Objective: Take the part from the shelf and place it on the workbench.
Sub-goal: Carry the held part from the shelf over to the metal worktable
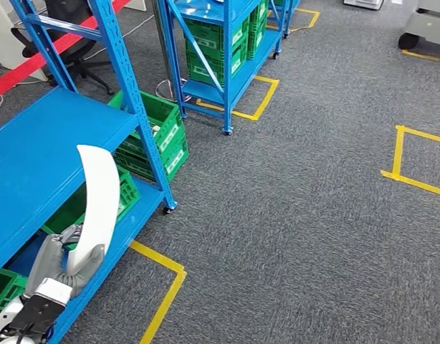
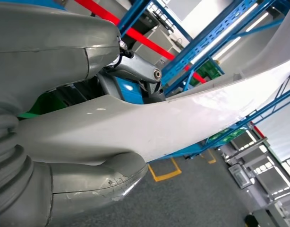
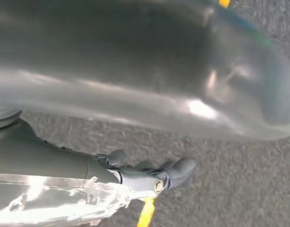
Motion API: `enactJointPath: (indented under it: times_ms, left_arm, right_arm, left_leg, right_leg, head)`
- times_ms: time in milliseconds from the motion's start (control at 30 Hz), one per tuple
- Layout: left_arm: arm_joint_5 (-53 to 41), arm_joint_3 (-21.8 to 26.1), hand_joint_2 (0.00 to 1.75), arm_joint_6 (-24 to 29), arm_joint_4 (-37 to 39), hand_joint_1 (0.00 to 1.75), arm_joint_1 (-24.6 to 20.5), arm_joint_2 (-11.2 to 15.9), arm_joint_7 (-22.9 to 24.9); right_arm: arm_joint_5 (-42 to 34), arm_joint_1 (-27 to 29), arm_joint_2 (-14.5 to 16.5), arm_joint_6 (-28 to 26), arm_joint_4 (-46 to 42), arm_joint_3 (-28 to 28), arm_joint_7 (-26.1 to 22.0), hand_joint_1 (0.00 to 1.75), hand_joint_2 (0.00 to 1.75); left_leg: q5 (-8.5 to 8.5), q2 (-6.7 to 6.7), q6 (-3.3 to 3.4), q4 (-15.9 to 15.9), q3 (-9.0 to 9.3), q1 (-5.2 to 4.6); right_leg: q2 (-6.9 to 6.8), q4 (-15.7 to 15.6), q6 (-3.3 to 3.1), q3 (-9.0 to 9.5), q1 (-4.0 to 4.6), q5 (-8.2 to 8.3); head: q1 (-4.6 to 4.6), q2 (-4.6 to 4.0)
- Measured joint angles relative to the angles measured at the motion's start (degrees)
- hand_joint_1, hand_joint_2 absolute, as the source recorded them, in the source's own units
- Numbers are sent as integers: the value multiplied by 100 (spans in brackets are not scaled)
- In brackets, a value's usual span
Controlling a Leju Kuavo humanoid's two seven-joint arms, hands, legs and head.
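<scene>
white curved part [image 1: 100, 201], gripped in left robot hand [image 1: 64, 259], rising above it

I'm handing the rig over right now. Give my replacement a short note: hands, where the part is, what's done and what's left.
Left hand: grips the lower end of the curved white plastic part, held upright beside the blue metal shelf.
Right hand: hangs over the grey carpet floor, holding nothing, fingers stretched out.
Done: part is off the shelf and in hand.
Left: find the workbench, carry the part there and set it down.
</scene>
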Motion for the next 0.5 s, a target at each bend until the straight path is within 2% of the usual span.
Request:
enactJointPath:
  times_ms: [67, 100, 133, 167, 200, 233, 267, 333, 367, 400, 433, 500]
  left_arm:
    - [-25, 75, 175, -80, -22, 175, -2, -48, -8]
    - [-33, 108, 175, -118, -29, 175, -2, -69, -10]
    - [-45, 139, 175, -157, -33, 175, -1, -85, -11]
    - [-59, 168, 175, -190, -33, 175, -2, -103, -10]
    - [-73, 193, 175, -219, -33, 175, -7, -121, -10]
    - [-86, 213, 175, -248, -33, 175, -12, -141, -10]
    - [-102, 232, 175, -280, -33, 175, -22, -162, -10]
    - [-130, 253, 175, -331, -34, 175, -51, -197, -12]
    - [-143, 265, 175, -352, -38, 175, -69, -210, -14]
    - [-147, 274, 175, -365, -43, 175, -86, -217, -15]
    - [-150, 280, 175, -375, -47, 175, -100, -230, -16]
    - [-156, 290, 175, -390, -56, 175, -121, -252, -16]
  right_arm:
    - [-48, -39, 0, 14, 50, -59, 2, 0, 0]
    - [-83, -59, 0, 13, 65, -71, 10, 0, 0]
    - [-121, -75, 0, 8, 77, -74, 25, 0, 0]
    - [-155, -78, 0, 1, 86, -75, 39, 0, 0]
    - [-189, -72, 0, -10, 95, -74, 55, 0, 0]
    - [-216, -63, 0, -22, 106, -74, 67, 0, 0]
    - [-244, -55, 0, -37, 118, -74, 74, 0, 0]
    - [-287, -54, 0, -58, 139, -74, 81, 0, 0]
    - [-307, -59, 0, -64, 147, -72, 81, 0, 0]
    - [-317, -63, 0, -66, 155, -69, 84, 0, 0]
    - [-323, -64, 0, -67, 162, -66, 86, 0, 0]
    - [-326, -50, 0, -70, 171, -65, 89, 0, 0]
  left_leg:
    - [35, 128, 60, -41, 11, 23]
    - [36, 198, 77, -43, 10, 21]
    - [34, 271, 85, -42, 8, 18]
    - [32, 344, 87, -41, 7, 17]
    - [29, 418, 85, -40, 5, 18]
    - [25, 480, 77, -39, 8, 21]
    - [16, 543, 63, -37, 20, 29]
    - [-19, 647, 3, -22, 56, 33]
    - [-41, 691, -36, -4, 74, 30]
    - [-55, 726, -73, 10, 82, 22]
    - [-59, 757, -108, 18, 86, 15]
    - [-61, 800, -165, 16, 89, 33]
  right_leg:
    - [-272, 320, 50, -166, 13, -215]
    - [-442, 667, 69, -326, 14, -419]
    - [-529, 1061, 91, -506, 5, -627]
    - [-565, 1415, 114, -661, -8, -782]
    - [-582, 1637, 136, -747, -22, -851]
    - [-591, 1643, 155, -724, -37, -814]
    - [-617, 1397, 172, -567, -52, -675]
    - [-771, 591, 195, -80, -65, -355]
    - [-840, 252, 179, 124, -65, -245]
    - [-875, 85, 146, 222, -59, -206]
    - [-869, 41, 99, 238, -46, -204]
    - [-765, 52, 1, 196, -39, -186]
  head:
    - [28, 0]
    - [42, 0]
    - [53, 0]
    - [52, 0]
    - [52, 0]
    - [53, 0]
    - [53, 0]
    - [53, 0]
    - [51, 0]
    - [45, 0]
    - [41, 0]
    - [34, 0]
